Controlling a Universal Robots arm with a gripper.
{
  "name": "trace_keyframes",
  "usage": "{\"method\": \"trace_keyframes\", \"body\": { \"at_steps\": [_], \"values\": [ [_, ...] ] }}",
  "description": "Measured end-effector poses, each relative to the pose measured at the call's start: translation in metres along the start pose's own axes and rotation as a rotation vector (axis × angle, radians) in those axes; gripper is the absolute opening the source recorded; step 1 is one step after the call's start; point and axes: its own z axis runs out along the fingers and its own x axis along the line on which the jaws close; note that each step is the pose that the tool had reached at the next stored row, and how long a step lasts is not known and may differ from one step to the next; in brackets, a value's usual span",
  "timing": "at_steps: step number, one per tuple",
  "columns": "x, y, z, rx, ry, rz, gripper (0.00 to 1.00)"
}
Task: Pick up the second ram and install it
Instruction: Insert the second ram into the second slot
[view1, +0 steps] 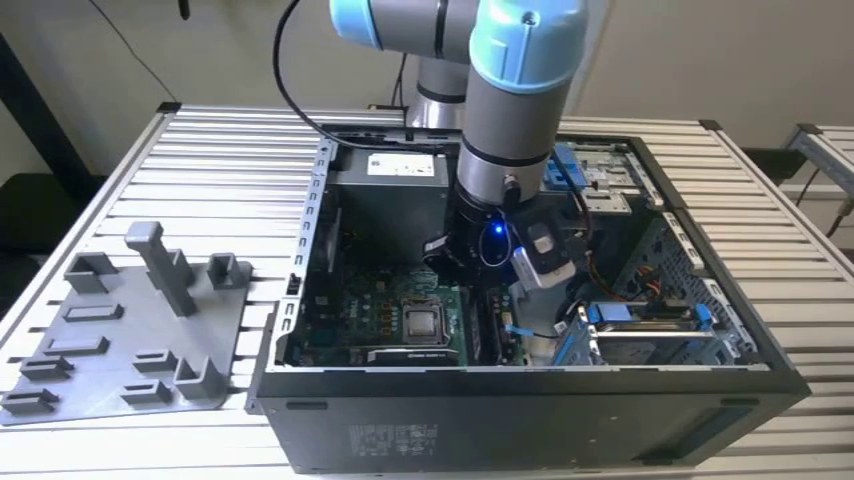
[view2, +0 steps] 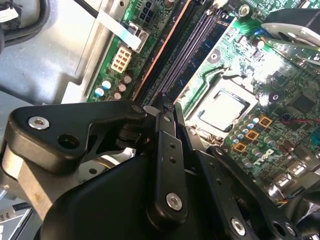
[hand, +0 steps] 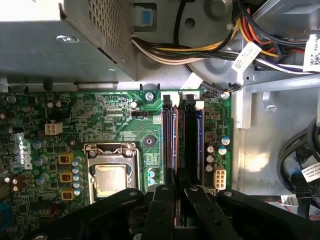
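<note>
Installation looks to be the step in hand: in the exterior view the tool (view1: 483, 285) hangs inside the open black steel computer case (view1: 534, 385) on the ribbed metal table (view1: 200, 150). It sits just at 3 o'clock of the square, shiny processor socket (view1: 424, 322). In both wrist views the tool (hand: 180, 192) is drawn narrow, its flat black fingers (view2: 161, 150) nearly together. I judge they are pinched on the near end of the second ram (hand: 198, 145), a thin, rigid, blue-edged strip standing on edge among the long parallel slots. The grip itself is hidden by the fingers, so I cannot tell whether the strip is fully seated. A similar strip with an orange-brown edge (hand: 173, 145) stands close alongside. Finishing would call for a straight, even push along the slot, as the green motherboard (hand: 100, 115) around it is crowded with small upright capacitors. The grey moulded plastic fixture tray (view1: 80, 370) lies on the table well apart, at 9 o'clock of the case.
</note>
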Motion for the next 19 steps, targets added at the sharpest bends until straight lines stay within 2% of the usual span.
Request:
{"method": "trace_keyframes", "body": {
  "at_steps": [11,19],
  "values": [
    [-0.0001,0.0,0.0004,0.0049,-0.0003,-0.002,0.14],
    [-0.0001,0.0,0.0005,0.0043,-0.0028,-0.025,0.14]
  ]
}}
